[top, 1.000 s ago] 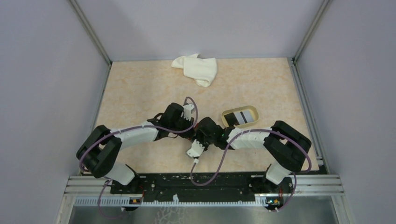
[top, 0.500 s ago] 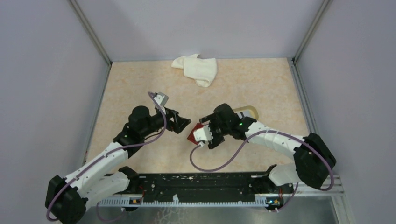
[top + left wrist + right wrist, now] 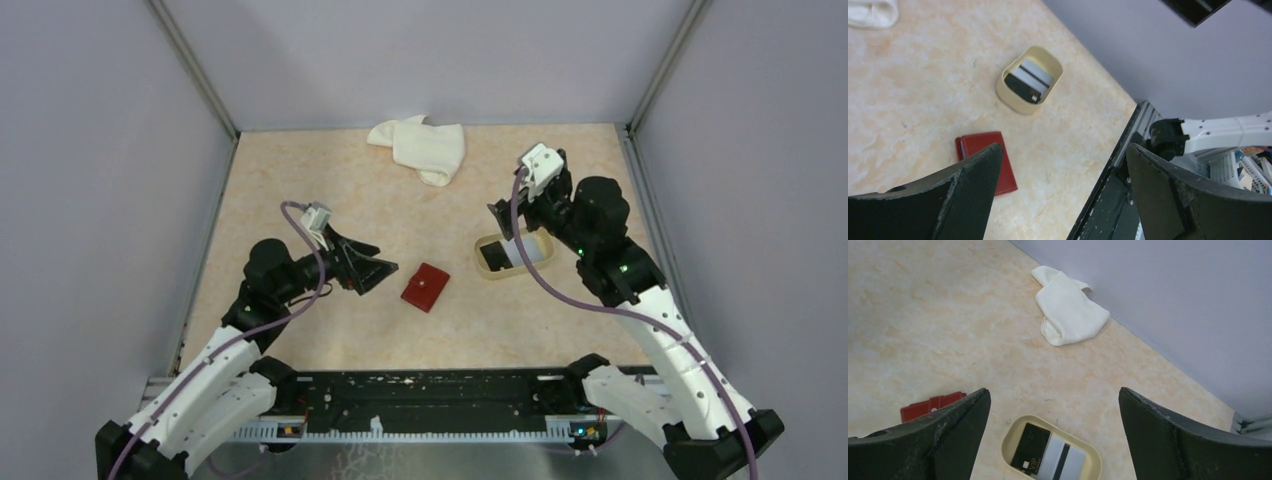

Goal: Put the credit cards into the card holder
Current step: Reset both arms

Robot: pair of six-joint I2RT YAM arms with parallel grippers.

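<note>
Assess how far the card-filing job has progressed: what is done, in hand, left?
Done: nothing visible; the credit cards lie in the beige tray. In hand: nothing; left gripper and right gripper are open, empty. Left: lift the cards and slot them into the card holder, which lies apart from the tray.

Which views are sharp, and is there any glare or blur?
Top view: even, glare-free light, wallet sharp. Left wrist: table sharp, fingers dark and slightly soft. Right wrist: cards in the tray crisp, cloth bright but not washed out.
</note>
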